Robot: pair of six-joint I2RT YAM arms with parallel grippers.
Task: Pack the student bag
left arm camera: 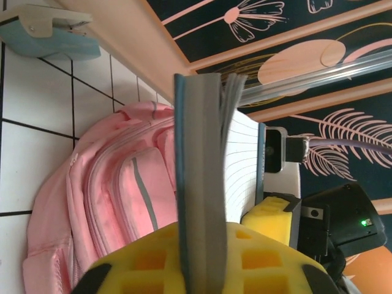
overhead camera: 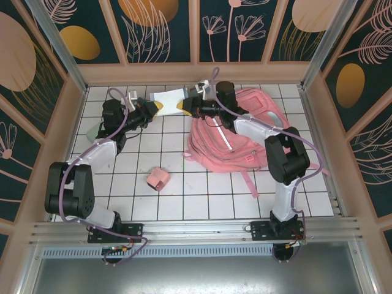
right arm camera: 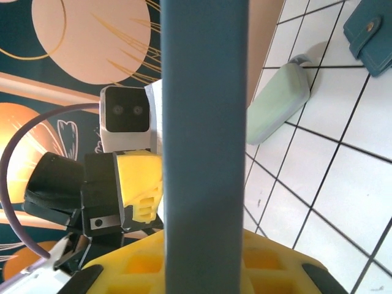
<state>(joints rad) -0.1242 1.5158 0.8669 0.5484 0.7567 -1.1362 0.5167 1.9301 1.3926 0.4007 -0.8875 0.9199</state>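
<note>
The student bag (overhead camera: 245, 131) is a large pink backpack lying flat on the tiles at the right; in the left wrist view the student bag (left arm camera: 104, 202) lies behind the book. A notebook (overhead camera: 169, 97) with a grey-blue cover and lined white pages hangs above the back of the table, left of the bag. My left gripper (overhead camera: 158, 108) is shut on its left end. My right gripper (overhead camera: 182, 105) is opening on its right end. Edge-on, the notebook (left arm camera: 199, 159) stands between my left gripper's (left arm camera: 202, 245) yellow pads. The notebook's cover (right arm camera: 205, 122) rises from my right gripper (right arm camera: 205, 251).
A small pink box (overhead camera: 159, 179) sits on the tiles near the front centre. A pale green case (right arm camera: 275, 104) and a teal wallet (right arm camera: 370, 33) lie at the left. A light blue and white object (left arm camera: 49, 30) lies by the back wall.
</note>
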